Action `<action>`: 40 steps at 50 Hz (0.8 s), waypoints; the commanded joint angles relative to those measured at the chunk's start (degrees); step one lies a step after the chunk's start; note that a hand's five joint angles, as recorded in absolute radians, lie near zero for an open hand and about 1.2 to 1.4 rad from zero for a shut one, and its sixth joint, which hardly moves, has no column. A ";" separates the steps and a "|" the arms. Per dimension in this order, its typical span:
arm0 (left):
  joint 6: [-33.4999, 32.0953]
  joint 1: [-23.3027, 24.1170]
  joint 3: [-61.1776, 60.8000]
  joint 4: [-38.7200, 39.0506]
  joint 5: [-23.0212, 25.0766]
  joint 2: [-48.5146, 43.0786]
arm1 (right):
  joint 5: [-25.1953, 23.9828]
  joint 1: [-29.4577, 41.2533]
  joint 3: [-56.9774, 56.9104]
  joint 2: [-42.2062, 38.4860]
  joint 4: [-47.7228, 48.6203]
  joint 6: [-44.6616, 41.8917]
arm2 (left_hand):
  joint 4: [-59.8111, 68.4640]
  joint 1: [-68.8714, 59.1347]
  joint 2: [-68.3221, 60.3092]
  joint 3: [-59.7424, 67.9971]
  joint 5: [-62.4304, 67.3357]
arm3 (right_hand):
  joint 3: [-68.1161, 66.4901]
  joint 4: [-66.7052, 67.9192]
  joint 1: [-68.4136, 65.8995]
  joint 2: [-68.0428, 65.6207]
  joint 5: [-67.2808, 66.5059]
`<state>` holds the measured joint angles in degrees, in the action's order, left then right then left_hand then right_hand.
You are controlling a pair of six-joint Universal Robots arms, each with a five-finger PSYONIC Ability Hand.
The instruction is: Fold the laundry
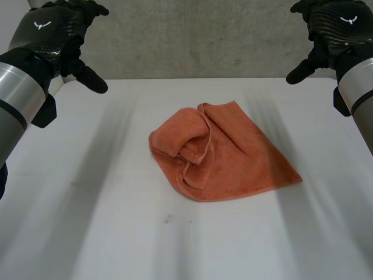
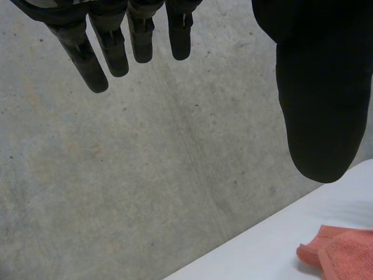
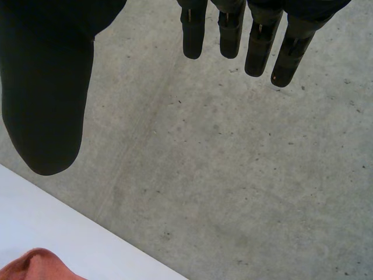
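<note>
At centre of surface (image 1: 87,233): orange towel (image 1: 233,157), crumpled. Left hand (image 1: 52,29) at 10 o'clock, right hand (image 1: 338,26) at 2, both released, aloft. Risk: pinching bunched layers, giving skewed fold.

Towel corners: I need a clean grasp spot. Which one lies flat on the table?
The pointed corner on the robot's right side of the orange towel. It lies spread flat, while the left side is rolled and bunched over itself.
</note>
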<state>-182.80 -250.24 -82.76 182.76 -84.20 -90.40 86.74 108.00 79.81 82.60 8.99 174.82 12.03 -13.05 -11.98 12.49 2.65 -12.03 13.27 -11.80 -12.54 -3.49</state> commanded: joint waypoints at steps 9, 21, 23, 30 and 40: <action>-0.19 5.63 -2.59 2.51 5.62 -5.57 | -2.10 -0.25 -0.97 -3.32 -2.40 -2.98 | -0.14 1.16 0.09 -0.59 -0.76 | 2.03 -3.27 1.80 2.54 3.49; -18.43 15.92 3.82 8.13 8.53 -26.11 | -2.63 -0.95 9.30 -4.03 -3.19 -7.12 | 1.72 -0.70 -1.77 1.26 1.10 | 2.03 -3.27 1.80 2.54 3.49; -22.49 16.45 5.32 8.22 8.44 -29.29 | -2.63 -1.04 11.93 -4.03 -3.01 -7.21 | 1.72 -0.70 -1.77 1.26 1.10 | 2.03 -3.27 1.80 2.54 3.49; -32.79 16.80 11.56 9.28 8.70 -39.94 | -4.56 -1.48 16.95 -4.03 -2.31 -7.47 | 5.57 -4.54 -5.62 5.11 4.94 | 2.03 -3.27 1.80 2.54 3.49; -33.23 16.19 13.59 15.94 3.45 -40.66 | -6.06 -2.97 18.02 -6.92 -1.26 -7.38 | 67.97 -66.95 -68.02 67.51 67.35 | 2.03 -3.27 1.80 2.54 3.49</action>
<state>-216.62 -233.42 -68.76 193.83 -76.49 -132.69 81.18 105.47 98.41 78.10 6.97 167.32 56.87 -59.94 -57.60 57.19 46.35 -12.03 13.27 -11.80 -12.54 -3.49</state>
